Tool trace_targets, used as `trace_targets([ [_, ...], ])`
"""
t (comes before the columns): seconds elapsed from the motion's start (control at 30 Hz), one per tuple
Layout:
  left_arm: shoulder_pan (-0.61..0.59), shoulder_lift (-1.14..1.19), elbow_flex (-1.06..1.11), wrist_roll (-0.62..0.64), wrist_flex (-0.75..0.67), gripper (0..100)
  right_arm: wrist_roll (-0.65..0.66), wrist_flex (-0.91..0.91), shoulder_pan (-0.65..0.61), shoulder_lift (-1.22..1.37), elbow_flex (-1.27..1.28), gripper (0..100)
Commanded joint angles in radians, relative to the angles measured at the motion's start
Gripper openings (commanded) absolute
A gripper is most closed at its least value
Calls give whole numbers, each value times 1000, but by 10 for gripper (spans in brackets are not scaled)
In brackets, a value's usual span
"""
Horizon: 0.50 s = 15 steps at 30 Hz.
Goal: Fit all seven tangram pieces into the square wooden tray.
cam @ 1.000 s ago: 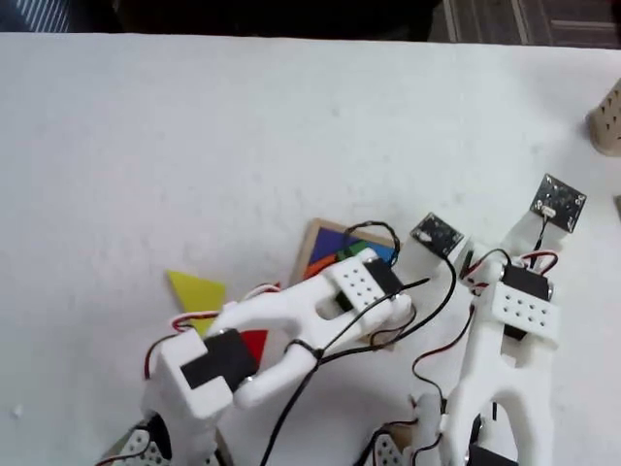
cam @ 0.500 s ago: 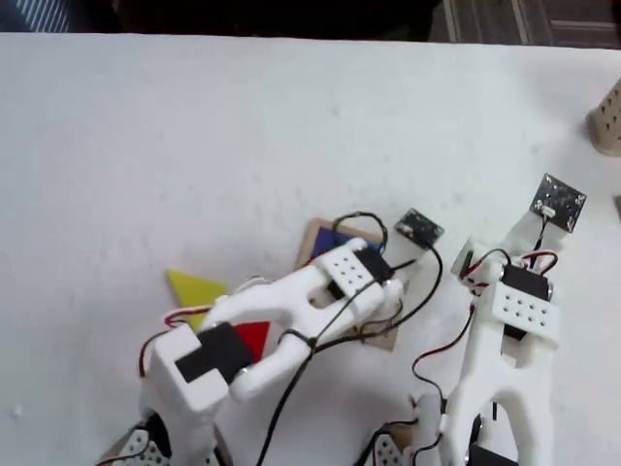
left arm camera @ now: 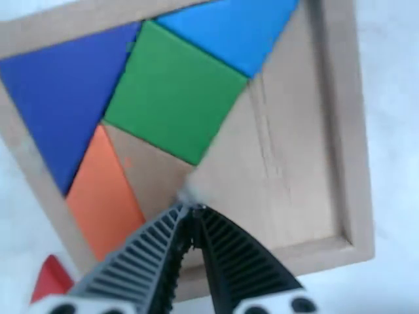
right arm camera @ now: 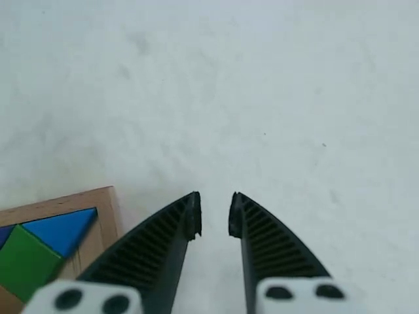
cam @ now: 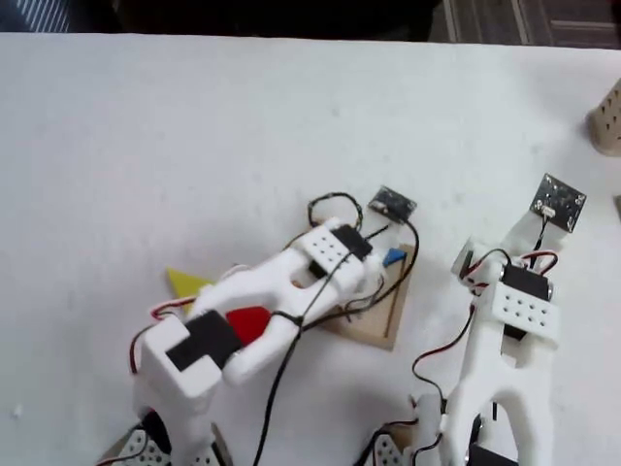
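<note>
Left arm has swung left and farther out over the tray in the last second. The tray's right side is now uncovered. Right arm hasn't moved.

Left claw (left arm camera: 191, 214): fully closed, nothing in it, tips over the bare wood floor of the tray (left arm camera: 347, 131), near the green square's corner. Can't tell if it touches the wood.

In the tray:
- dark blue triangle (left arm camera: 62, 91), green square (left arm camera: 173, 98) and light blue piece (left arm camera: 236, 26), edge to edge
- orange piece (left arm camera: 105, 196) against the dark blue one

Red piece (cam: 247, 322) is on the table (cam: 194, 146) just outside the tray, partly under the left arm. Yellow triangle (cam: 186, 282) is farther left, apart from the tray.

Right claw (right arm camera: 214, 216): open a narrow gap, empty, over bare table beside a tray corner.
</note>
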Motion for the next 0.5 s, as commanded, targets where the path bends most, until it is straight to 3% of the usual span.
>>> trace_targets([
  [0.0,-73,-2,-15,-11,-14,22,14,-15,-8,-24,-3,80],
  [0.3,-71,-94,-3,-17,-8,22,14,-15,-8,-24,-3,80],
  [0.47,-65,-214,69,-198,-2,22,14,-15,-8,-24,-3,80],
])
